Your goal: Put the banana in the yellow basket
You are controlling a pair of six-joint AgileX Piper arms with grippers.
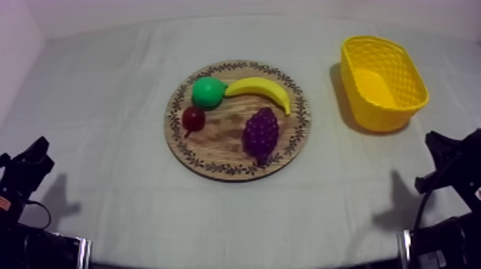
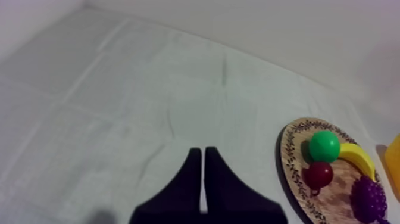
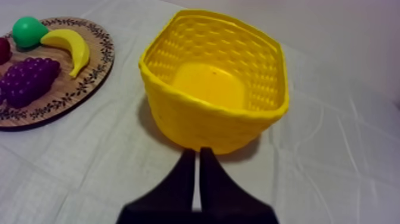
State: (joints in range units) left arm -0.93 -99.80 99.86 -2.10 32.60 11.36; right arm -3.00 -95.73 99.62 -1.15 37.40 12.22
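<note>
the banana (image 1: 261, 89) lies on the far right part of the round wooden board (image 1: 215, 156), its curve following the patterned rim, one end just beside the green pear (image 1: 207, 91) to its left. the bunch of grapes (image 1: 261, 134) sits just nearer than it, and the small red fruit (image 1: 193, 117) is at the left beside the pear. lying by the rim on the side toward the yellow basket (image 1: 392, 107), the banana looks reachable from the right, though pear and grapes crowd it. the basket stands upright and empty, well apart from the board to the right, its mouth open for a drop from above.

the left gripper (image 2: 200, 154) hangs low at the near left of the table (image 1: 107, 100), well apart from the board, its fingers lying together in a narrow wedge with nothing held. the right gripper (image 3: 194, 154) sits at the near right, pointed at the basket's near wall, fingers likewise pressed together on nothing. i'd judge the task not yet begun, and the right gripper the better placed to make the pick.
</note>
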